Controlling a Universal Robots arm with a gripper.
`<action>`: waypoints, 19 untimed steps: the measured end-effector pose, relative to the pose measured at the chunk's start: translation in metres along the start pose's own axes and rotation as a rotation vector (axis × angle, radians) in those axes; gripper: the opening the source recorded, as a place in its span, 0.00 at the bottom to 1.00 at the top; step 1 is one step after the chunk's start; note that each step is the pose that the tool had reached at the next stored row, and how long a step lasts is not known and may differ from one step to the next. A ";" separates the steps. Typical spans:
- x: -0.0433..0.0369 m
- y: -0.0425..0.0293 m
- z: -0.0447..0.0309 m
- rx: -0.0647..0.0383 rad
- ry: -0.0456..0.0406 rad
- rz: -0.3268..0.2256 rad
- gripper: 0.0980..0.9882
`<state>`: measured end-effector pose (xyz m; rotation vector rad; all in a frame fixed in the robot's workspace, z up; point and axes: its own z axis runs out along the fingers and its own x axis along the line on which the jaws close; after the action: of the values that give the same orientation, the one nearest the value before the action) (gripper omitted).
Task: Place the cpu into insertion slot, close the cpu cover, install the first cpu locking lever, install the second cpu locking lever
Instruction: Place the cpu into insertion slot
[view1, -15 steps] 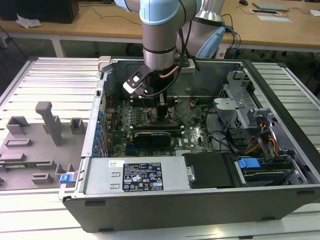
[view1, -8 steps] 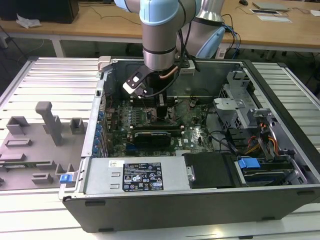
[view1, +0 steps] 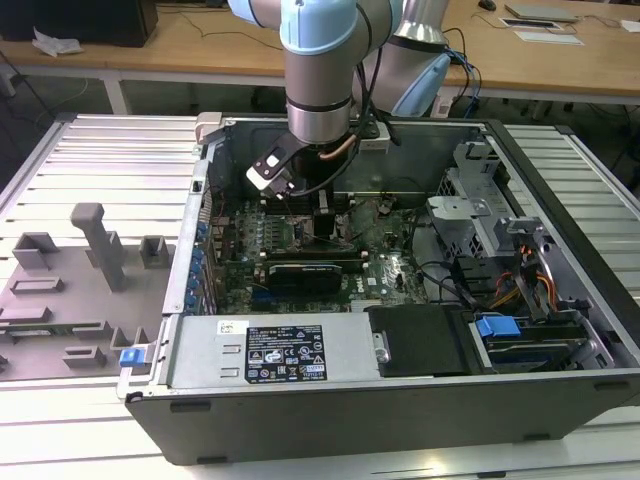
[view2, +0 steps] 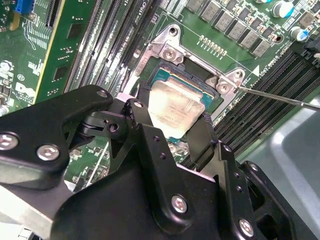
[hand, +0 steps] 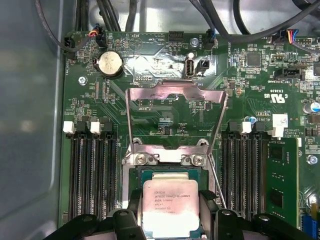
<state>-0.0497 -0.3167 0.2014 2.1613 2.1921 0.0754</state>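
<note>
Grey holders (view1: 100, 245) stand at the exterior view's left on the slatted table (view1: 100, 150). To their right lies the open computer case (view1: 300, 420), and the arm (view1: 320, 70) reaches down into it over the motherboard (view1: 390, 270).

Going across the board in the first wrist view, memory slots (hand: 92, 175) come first. Next is the insertion slot (hand: 172, 173), with the cpu cover (hand: 175, 91) swung up and open from its hinge at the slot's edge (bare board shows through its window). After that a thin locking lever (hand: 216, 182) stands free beside the slot, unlatched.

The pincer (hand: 170, 212) pinches the cpu (hand: 170, 205) by two opposite edges, one finger on each side, with the silvery top facing the camera. The chip hangs over the slot, shifted toward the side away from the cover's hinge. I judge it not seated, because its outline overlaps the slot's rim rather than lying inside it.

By this showing the task is at its first step. The cpu is at the slot but not placed, the cover is not closed, and the lever I can see is not installed. How the second lever stands I cannot tell.
</note>
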 end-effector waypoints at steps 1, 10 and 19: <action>0.0000 0.0000 0.0000 0.000 0.0000 0.000 0.50; 0.0001 0.0000 0.0003 0.000 -0.0001 0.004 0.50; 0.0031 -0.0002 0.0017 0.000 -0.0010 0.010 0.50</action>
<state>-0.0498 -0.3136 0.1996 2.1723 2.1808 0.0746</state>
